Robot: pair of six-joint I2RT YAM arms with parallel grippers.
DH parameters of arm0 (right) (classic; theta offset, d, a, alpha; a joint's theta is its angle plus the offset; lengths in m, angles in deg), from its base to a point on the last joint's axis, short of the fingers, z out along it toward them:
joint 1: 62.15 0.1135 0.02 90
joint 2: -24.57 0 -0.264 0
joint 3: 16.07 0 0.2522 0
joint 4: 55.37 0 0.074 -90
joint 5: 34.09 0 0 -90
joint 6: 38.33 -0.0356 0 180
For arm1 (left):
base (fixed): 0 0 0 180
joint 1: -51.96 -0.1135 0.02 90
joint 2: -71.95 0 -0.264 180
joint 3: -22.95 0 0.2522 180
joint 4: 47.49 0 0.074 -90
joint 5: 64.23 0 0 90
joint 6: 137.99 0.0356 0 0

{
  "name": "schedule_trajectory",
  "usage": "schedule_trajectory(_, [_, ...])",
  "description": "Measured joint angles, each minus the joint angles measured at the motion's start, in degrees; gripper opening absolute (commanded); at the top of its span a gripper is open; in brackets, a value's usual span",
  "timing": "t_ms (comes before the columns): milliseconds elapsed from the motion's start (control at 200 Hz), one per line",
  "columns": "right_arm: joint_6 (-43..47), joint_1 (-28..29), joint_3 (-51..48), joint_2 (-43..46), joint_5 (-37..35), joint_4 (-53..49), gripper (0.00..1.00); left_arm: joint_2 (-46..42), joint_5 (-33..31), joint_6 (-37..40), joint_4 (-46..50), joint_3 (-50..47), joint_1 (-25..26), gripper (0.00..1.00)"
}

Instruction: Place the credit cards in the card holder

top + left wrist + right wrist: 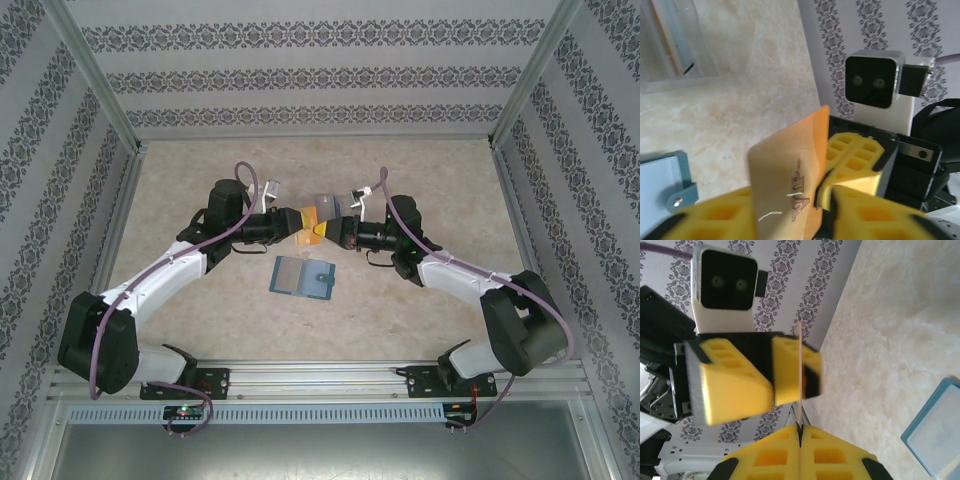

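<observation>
Claws: the right claw (800,429) is pinching a thin, flat, rectangular orange-tan card (790,165) by one edge, its yellow fingers (835,452) pressing together on it with no gap showing.
Left claw: the left claw (810,210) is standing partly apart around the opposite end of the same card, with one yellow finger (715,217) on each side of it. From the frames I cannot tell whether either pad is touching the card.
Meeting point: in the overhead view the left claw (290,222) and the right claw (335,232) are facing each other tip to tip above the middle of the table, and the orange-tan card (312,235) is bridging them.
Card: it is hanging clear of the table surface, and printed lettering is showing on its face in the left wrist view.
Wallet: a blue-grey folding wallet (303,277) with a small round stud is lying flat on the table, near the claws on the side towards the arm bases.
Holder: a clear plastic card holder (675,60) with raised edges is sitting on the table, apart from the card and both claws. Its contents are too blurred to make out.
Table: a beige marbled table (430,170) is carrying the wallet and the holder.
</observation>
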Motion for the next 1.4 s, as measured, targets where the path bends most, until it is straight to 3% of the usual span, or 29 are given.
schedule_trajectory(65, [0.07, 0.22, -1.75, 0.72, 0.00, 0.00, 0.00, 0.00, -0.50, 0.68, 1.14, 0.00, -0.20, 0.70])
schedule_trajectory(260, [-0.90, 2.71, -8.87, 1.16, -5.16, -0.70, 0.00, 0.00, -7.80, 4.98, 9.01, -0.31, -0.74, 0.85])
schedule_trajectory(475, [-4.52, 8.59, -13.11, -3.30, -14.27, -0.85, 0.00, 0.02, -20.79, 12.17, 21.53, -0.76, -0.76, 0.88])
schedule_trajectory(744, [-6.51, 12.37, -13.84, -5.53, -24.33, -1.86, 0.00, 5.97, -24.28, 14.73, 24.17, -3.67, -0.74, 0.97])
schedule_trajectory(929, [-7.02, 12.39, -13.92, -9.73, -26.51, -1.60, 0.00, 11.02, -24.57, 14.82, 24.13, -4.17, -0.74, 0.86])
schedule_trajectory(1204, [-7.87, 13.51, -12.74, -12.52, -26.82, 0.50, 0.00, 12.15, -24.59, 14.64, 23.96, -4.46, -0.70, 0.56])
schedule_trajectory(1399, [-8.15, 13.51, -11.82, -14.60, -26.82, 1.81, 0.00, 14.69, -24.76, 14.21, 23.50, -4.59, -0.76, 0.48])
